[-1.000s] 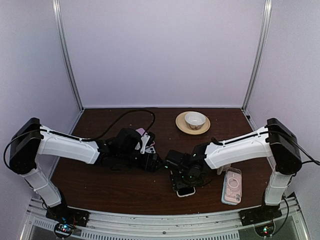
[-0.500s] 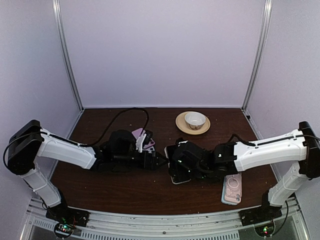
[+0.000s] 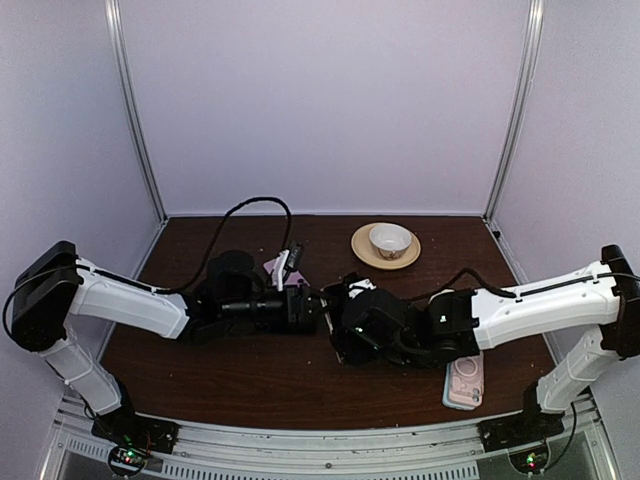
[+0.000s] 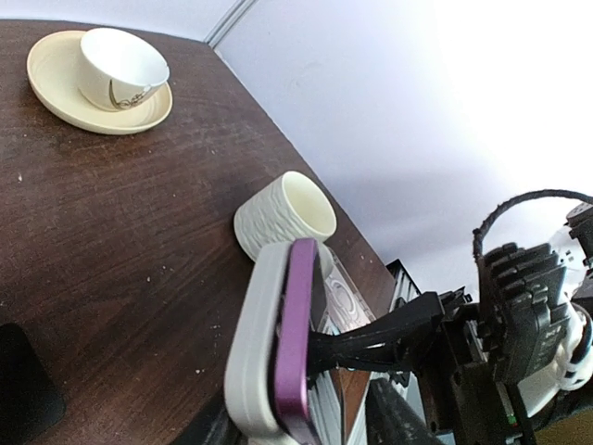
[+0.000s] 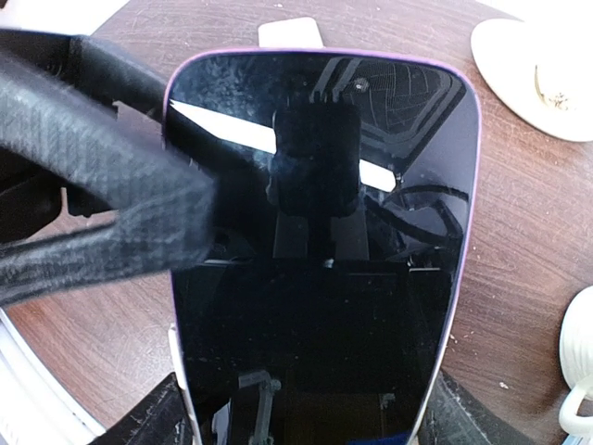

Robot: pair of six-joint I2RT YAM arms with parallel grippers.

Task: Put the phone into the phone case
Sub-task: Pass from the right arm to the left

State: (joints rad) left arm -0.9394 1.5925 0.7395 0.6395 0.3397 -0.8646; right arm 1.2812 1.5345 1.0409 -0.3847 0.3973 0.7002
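Fitting step, probably: right gripper (image 3: 346,322) is clamping phone (image 5: 320,250); left gripper (image 3: 312,308) is flanking it, clamp unclear. Next needs pressing phone fully into case (image 3: 464,378).

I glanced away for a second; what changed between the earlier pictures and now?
The right gripper has carried the phone from near the front of the table leftward, up to the left gripper, its arm stretching out. A left finger now lies across the phone's screen. The cup and saucer stayed put.
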